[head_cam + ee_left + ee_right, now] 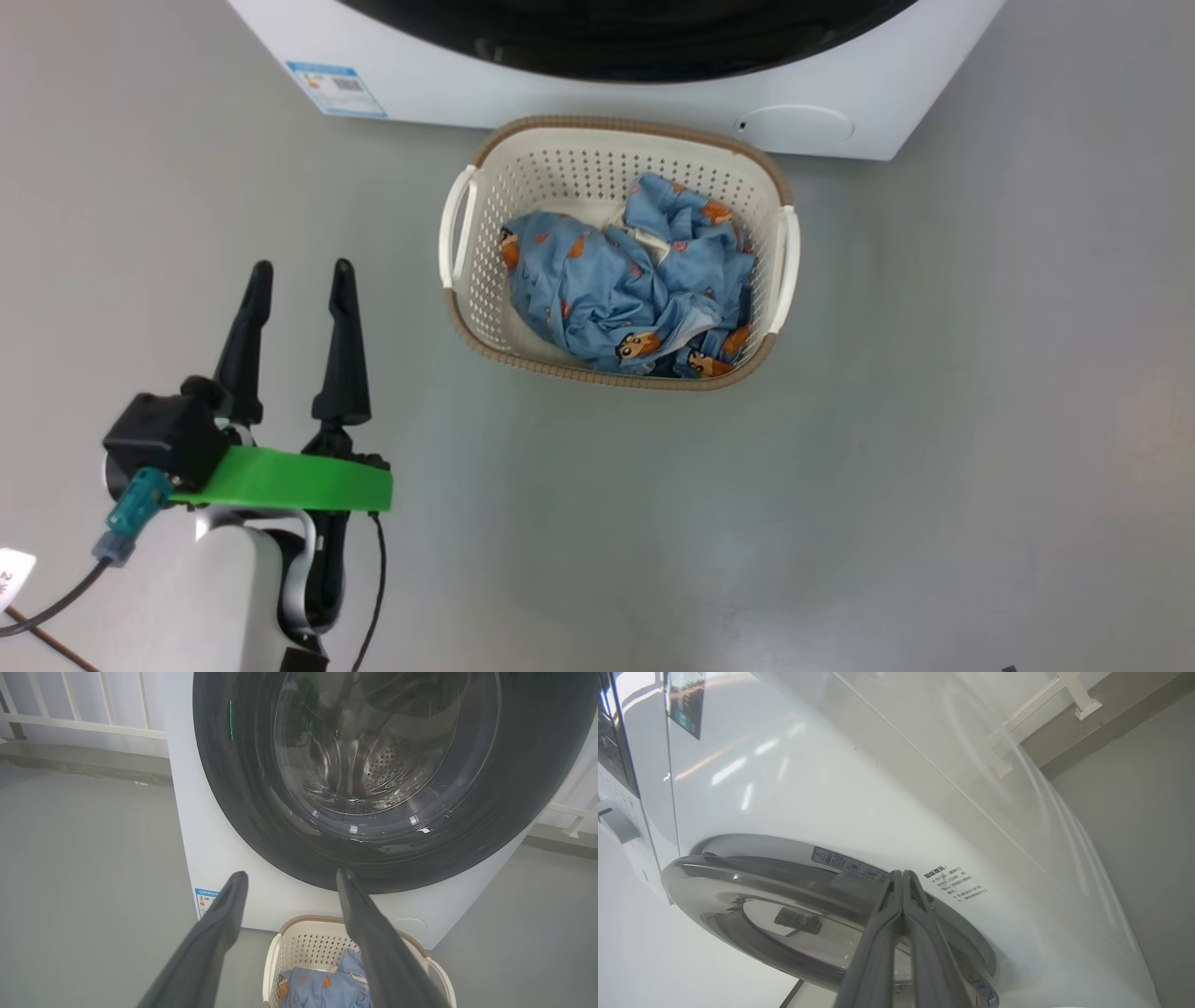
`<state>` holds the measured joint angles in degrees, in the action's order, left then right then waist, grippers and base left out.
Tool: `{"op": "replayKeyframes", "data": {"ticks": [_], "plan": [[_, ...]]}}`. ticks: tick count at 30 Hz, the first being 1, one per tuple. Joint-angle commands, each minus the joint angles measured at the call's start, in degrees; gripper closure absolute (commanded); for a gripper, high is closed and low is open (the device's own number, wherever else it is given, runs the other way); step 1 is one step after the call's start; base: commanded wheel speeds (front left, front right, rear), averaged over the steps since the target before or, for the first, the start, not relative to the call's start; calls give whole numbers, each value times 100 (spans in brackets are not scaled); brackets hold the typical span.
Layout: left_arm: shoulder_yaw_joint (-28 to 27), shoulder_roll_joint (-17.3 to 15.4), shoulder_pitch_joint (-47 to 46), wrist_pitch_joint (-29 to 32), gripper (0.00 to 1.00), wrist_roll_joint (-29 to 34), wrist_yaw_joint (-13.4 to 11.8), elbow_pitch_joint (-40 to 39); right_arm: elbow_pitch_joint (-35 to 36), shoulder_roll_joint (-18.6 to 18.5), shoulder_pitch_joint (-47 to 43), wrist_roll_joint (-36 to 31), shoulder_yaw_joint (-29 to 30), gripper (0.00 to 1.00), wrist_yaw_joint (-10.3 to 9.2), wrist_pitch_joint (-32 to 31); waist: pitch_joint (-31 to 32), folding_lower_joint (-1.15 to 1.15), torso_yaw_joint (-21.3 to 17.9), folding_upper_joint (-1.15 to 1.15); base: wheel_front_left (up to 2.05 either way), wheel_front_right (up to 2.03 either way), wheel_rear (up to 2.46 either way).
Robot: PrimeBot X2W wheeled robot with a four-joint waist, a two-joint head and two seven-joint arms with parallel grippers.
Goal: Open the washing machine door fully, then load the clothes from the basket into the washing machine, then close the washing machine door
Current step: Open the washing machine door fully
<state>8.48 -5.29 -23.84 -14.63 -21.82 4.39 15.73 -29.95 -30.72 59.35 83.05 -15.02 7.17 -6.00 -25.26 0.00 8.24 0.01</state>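
**Facing the washing machine (467, 84), loading not yet begun**

The left gripper (302, 271) hangs out in front of the washing machine, off its left corner, with its fingers spread wide and empty. A blue label sticker (336, 89) sits low on the left of the machine's front. The basket (560, 159) stands on the grey floor (934, 373) just in front of the machine, below the door, with the clothes (607, 280) bunched inside it. The washing machine door (243, 812) lies shut against the machine's front. The right gripper (902, 873) has its fingers pressed together around nothing. Its tip is at the door's silver edge, but I cannot tell whether it touches.
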Motion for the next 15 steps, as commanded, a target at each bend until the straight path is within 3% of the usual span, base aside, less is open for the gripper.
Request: {"op": "replayKeyframes", "data": {"ticks": [1, 15], "plan": [[-207, -78, -117, -37, 0, 103, 41, -136, 175, -108, 116, 148, -79, 100, 32, -200, -128, 0, 100, -1, 0, 0, 0], [-297, 107, -147, -37, 0, 215, 190, -33, -81, -122, 614, 900, 2, 100, 32, -1169, -245, 0, 330, -1, 0, 0, 0]]}}
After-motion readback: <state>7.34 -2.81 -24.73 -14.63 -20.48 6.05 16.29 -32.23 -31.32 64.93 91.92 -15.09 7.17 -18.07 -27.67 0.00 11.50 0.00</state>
